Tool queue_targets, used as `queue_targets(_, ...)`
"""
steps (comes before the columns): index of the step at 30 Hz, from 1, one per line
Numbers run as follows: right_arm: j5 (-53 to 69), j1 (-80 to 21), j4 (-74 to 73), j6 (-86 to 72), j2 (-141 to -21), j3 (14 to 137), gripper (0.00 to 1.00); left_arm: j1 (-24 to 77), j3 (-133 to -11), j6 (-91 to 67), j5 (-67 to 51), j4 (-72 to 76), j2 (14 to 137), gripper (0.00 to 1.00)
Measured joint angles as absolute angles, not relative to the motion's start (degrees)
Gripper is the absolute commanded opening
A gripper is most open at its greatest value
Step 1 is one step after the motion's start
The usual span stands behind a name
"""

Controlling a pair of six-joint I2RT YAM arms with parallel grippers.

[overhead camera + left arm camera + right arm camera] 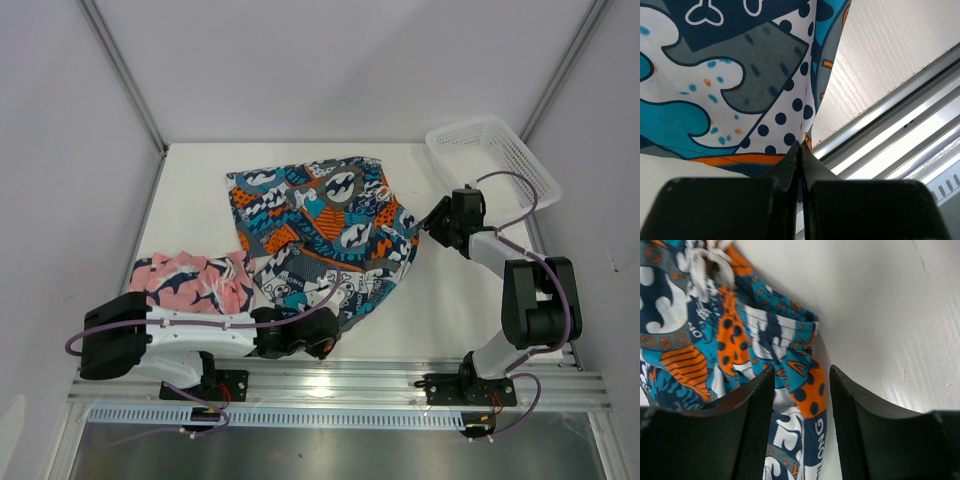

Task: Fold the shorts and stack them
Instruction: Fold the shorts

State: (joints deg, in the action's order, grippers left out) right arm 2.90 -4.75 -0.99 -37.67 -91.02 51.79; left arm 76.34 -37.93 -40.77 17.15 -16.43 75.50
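The white basket (497, 160) is sitting at the far right corner of the table (455, 290). The patterned shorts (320, 235) are lying spread out just left of the basket, nearer the front. The pink shorts (195, 280) are lying bunched much farther left of the basket, touching the patterned pair's edge.

The left gripper (800, 145) is pinching the near hem of the patterned shorts, on the side away from the basket, its fingers (790, 165) pressed tight together on the cloth. The right gripper (801, 405) is reaching down just in front of the basket. Its fingers (757, 415) are standing apart and straddling the waistband edge of the patterned shorts, with a sliver of table showing beside the cloth.
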Motion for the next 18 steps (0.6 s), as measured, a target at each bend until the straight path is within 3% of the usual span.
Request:
queue_targets(7, 4.1, -6.3, 5.9, -42.2, -91.9, 44.5, 0.48, 76.8, -34.8, -42.5, 17.9, -17.8, 72.4, 0.00)
queue_targets(14, 6.4, -6.5, 11.7, -44.4, -93.7, 43.2, 0.58, 76.9, -32.8, -43.6, 19.0, -18.2, 68.1, 0.00)
queue_targets(18, 7.0, -6.5, 14.5, -45.0, -95.5, 43.1, 0.57, 77.0, -31.7, -44.2, 19.3, -18.5, 66.4, 0.00)
